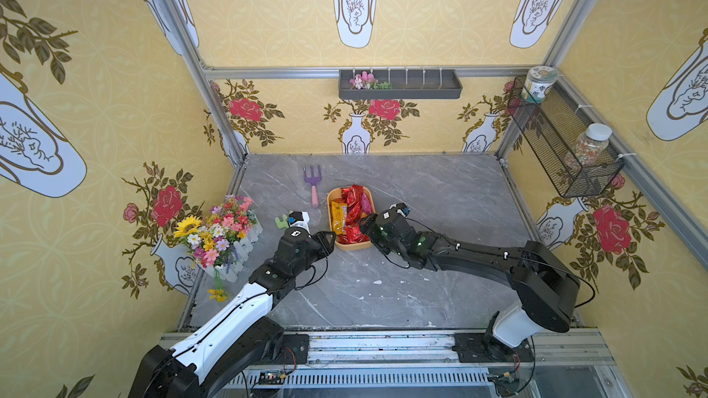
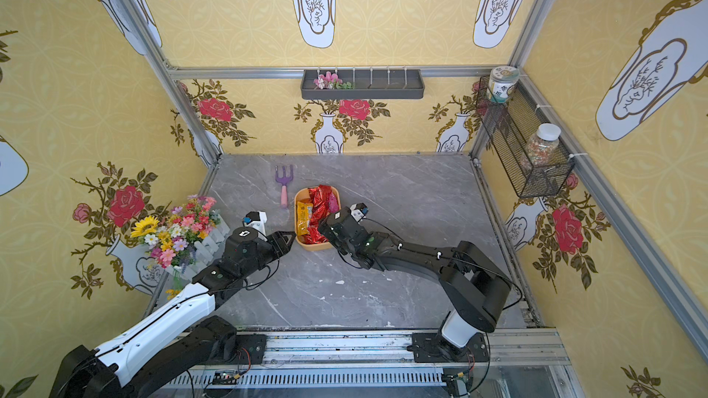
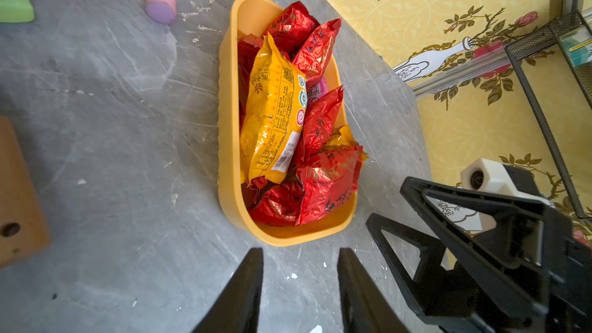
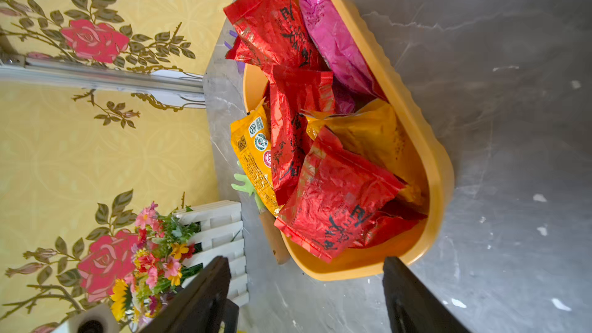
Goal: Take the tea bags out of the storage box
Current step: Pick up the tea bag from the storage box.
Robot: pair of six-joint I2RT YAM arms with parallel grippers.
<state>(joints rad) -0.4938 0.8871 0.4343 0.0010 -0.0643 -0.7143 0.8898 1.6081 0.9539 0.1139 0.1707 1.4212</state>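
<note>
At the left edge of the desk a bunch of artificial flowers stands in a small white picket planter. Just to its right a green toy rake lies flat, partly hidden by the left arm's wrist camera. Further back, a purple toy fork with a pink handle lies by itself.

The left pincer points at the near left corner of the storage box, just beside it. In the left wrist view its fingers stand apart with only bare desk between them, so it is open and empty.

The storage box, a shallow yellow-orange tray, sits near the middle of the desk, its long side running front to back, between the two arms. The tea bags are all inside it in a loose heap: mostly red foil, a long orange-yellow one along the left wall and a magenta one at the far right.

The right pincer is at the near right end of the box. Its fingers are spread wide and grip nothing.

On the back wall hangs a dark trough, and on the right wall a black mesh basket holds two jars
</note>
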